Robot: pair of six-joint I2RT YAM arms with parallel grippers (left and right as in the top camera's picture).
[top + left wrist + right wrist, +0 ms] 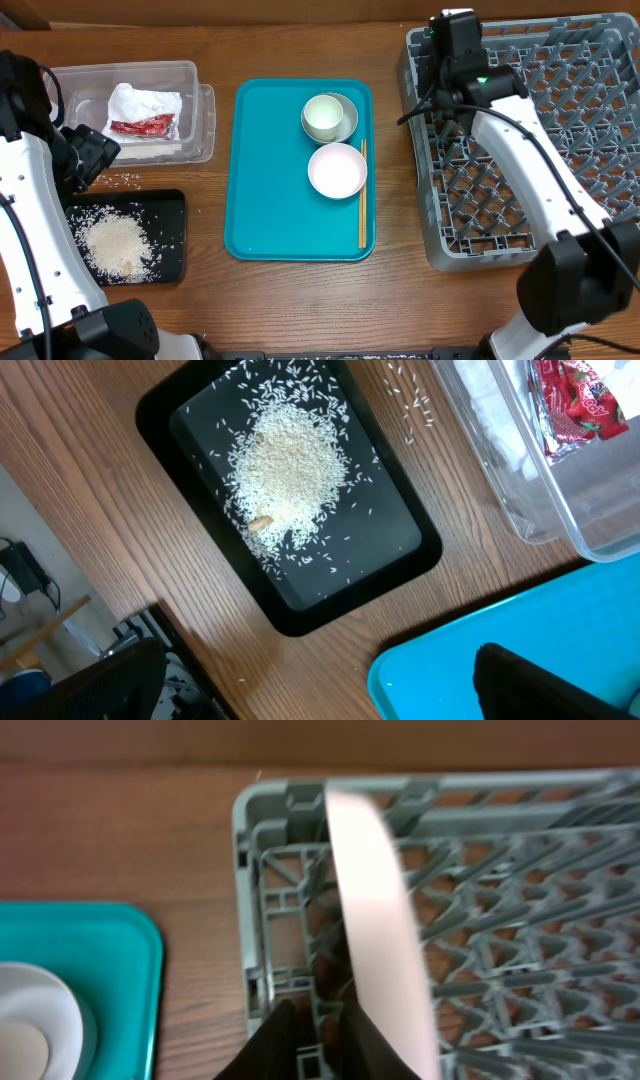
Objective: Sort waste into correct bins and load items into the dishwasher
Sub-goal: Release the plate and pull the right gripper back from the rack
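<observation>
A pale plate (370,900) stands on edge in the far left corner of the grey dishwasher rack (560,120). My right gripper (322,1020) sits just left of the plate, its fingers almost together with nothing between them. The white cup (323,116) rests inside the grey-green bowl (347,128) on the teal tray (270,200), beside a small white bowl (336,170) and chopsticks (362,195). Napkins (140,103) and a red wrapper (143,126) lie in the clear tub (190,80). Rice (290,460) fills the black tray (160,420). My left gripper (320,690) hangs open and empty near it.
A few loose rice grains (410,400) lie on the wooden table between the clear tub and the black tray. The teal tray's corner (560,630) is to the right of my left gripper. The table's front edge runs close to the black tray.
</observation>
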